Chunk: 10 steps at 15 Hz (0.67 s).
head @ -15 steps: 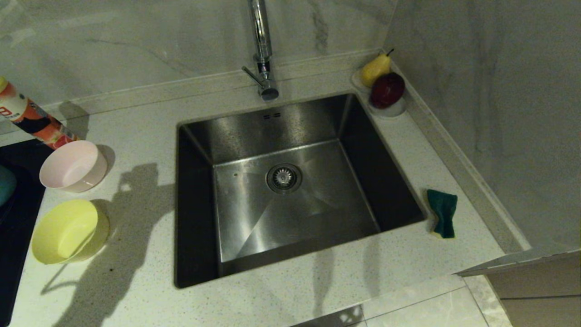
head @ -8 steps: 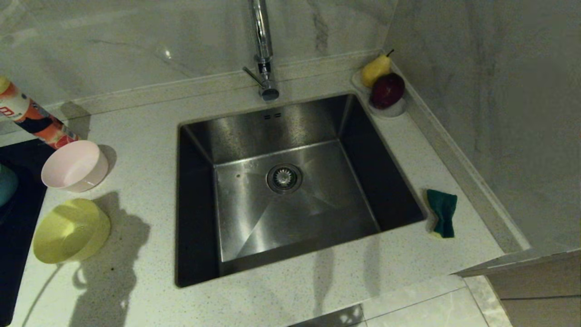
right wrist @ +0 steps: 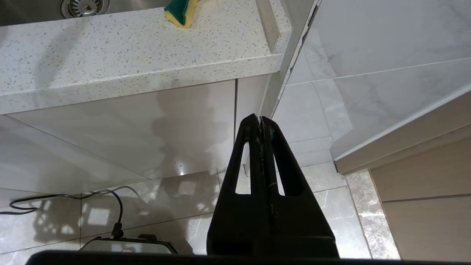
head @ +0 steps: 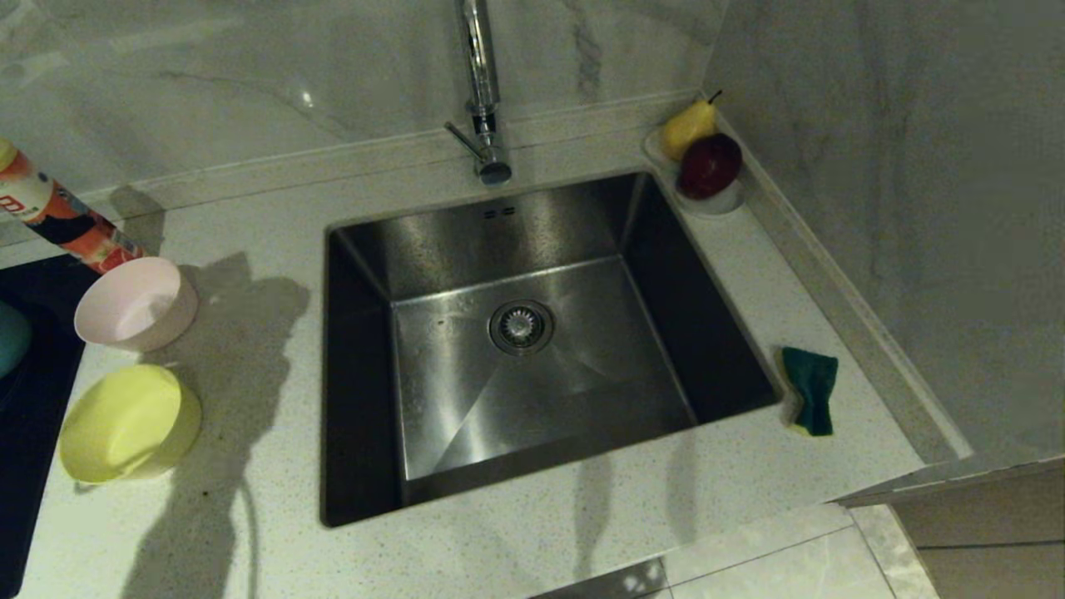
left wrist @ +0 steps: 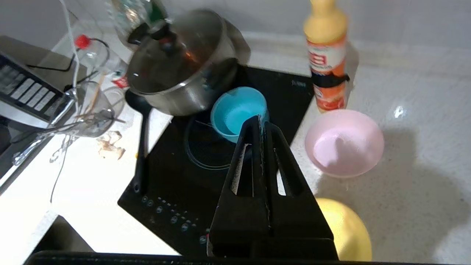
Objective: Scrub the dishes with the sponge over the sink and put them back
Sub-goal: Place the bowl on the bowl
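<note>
A pale pink bowl [head: 133, 304] and a yellow bowl [head: 126, 424] sit on the counter left of the steel sink [head: 374, 249]; a light blue bowl [left wrist: 237, 112] stands on the black hob. The green-and-yellow sponge [head: 811, 389] lies on the counter right of the sink, and its end [right wrist: 182, 10] shows from below. My left gripper [left wrist: 262, 119] hangs shut and empty above the hob's edge, its tips over the blue bowl's rim, the pink bowl [left wrist: 344, 141] and yellow bowl [left wrist: 347, 230] beside it. My right gripper [right wrist: 260, 119] is shut and empty, low in front of the cabinet, below the counter.
A tall tap [head: 482, 91] rises behind the sink. A white dish with a pear and a red apple [head: 707, 166] fills the back right corner. An orange bottle [left wrist: 327, 55], a lidded steel pot [left wrist: 180, 62], a black ladle [left wrist: 141, 143] and a glass jar of utensils [left wrist: 86, 110] crowd the hob side.
In the head view the arm's shadow on the left counter has shifted up toward the pink bowl. Bowls, sponge and sink have stayed where they were.
</note>
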Available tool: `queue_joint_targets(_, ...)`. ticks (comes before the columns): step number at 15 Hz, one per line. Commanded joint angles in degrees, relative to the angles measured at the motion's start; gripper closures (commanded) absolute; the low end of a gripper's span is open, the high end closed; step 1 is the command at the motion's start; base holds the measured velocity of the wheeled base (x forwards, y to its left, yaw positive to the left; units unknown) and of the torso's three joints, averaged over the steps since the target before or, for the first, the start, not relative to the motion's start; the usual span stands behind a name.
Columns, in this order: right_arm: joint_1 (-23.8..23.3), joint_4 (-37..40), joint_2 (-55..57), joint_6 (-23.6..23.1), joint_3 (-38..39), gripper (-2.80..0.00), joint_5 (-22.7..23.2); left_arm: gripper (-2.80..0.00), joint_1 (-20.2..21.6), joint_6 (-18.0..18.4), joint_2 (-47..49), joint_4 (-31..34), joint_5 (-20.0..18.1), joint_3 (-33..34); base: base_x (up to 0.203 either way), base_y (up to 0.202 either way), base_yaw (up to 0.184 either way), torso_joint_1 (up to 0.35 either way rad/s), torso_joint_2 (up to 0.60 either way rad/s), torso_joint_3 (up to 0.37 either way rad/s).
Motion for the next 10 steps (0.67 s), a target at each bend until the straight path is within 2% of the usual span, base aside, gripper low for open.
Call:
queue_joint_targets(1, 0.00, -0.02, 0.07, -0.02, 0.01, 0.00, 0.00, 0.00, 0.73, -1.86, 13.00, 2.41, -0.74, -8.68, 0.000, 0.000, 0.000, 0.000, 0.00, 0.000)
queue_joint_targets(2, 0.00, -0.10, 0.07, -0.02, 0.01, 0.00, 0.00, 0.00, 1.12, -3.69, 16.03, 5.13, -2.59, -13.55, 0.000, 0.000, 0.000, 0.000, 0.00, 0.000)
queue_joint_targets(4, 0.00, -0.02, 0.07, -0.02, 0.01, 0.00, 0.00, 0.00, 2.24, -9.14, 21.69, 14.54, -7.74, -25.24, 0.000, 0.000, 0.000, 0.000, 0.00, 0.000)
queue_joint_targets(7, 0.00, -0.02, 0.07, -0.02, 0.01, 0.00, 0.00, 0.00, 6.32, -19.92, 31.62, 31.93, -19.41, -42.03, 0.000, 0.000, 0.000, 0.000, 0.00, 0.000)
queue_joint_targets(8, 0.00, -0.03, 0.07, -0.02, 0.01, 0.00, 0.00, 0.00, 8.98, -23.23, 34.80, 36.12, -22.48, -44.88, 0.000, 0.000, 0.000, 0.000, 0.00, 0.000)
queue_joint_targets(10, 0.00, -0.06, 0.07, -0.02, 0.01, 0.00, 0.00, 0.00, 14.73, -28.04, 38.61, 40.41, -27.64, -46.09, 0.000, 0.000, 0.000, 0.000, 0.00, 0.000)
